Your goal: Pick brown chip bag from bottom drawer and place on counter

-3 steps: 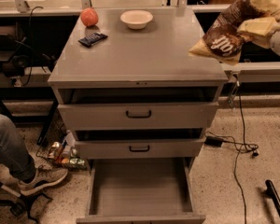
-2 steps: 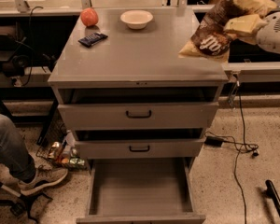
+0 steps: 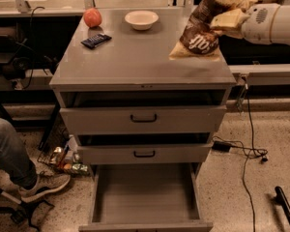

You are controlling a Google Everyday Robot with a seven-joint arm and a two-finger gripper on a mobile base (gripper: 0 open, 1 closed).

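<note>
My gripper (image 3: 228, 9) reaches in from the right, over the counter's right rear part, and is shut on the upper half of the brown chip bag (image 3: 201, 33). The bag hangs tilted, its tan lower end at or just above the grey counter (image 3: 135, 62) near the right edge. The bottom drawer (image 3: 145, 197) is pulled out and its flat grey inside holds nothing.
On the counter stand a white bowl (image 3: 141, 19) at the back middle, a red apple (image 3: 92, 17) at the back left and a small dark candy bar (image 3: 96, 40). The two upper drawers are slightly ajar. A person's leg and shoe (image 3: 29, 180) are at the lower left; cables lie on the floor at the right.
My gripper has carried the bag leftward from beyond the counter's right edge to over the counter.
</note>
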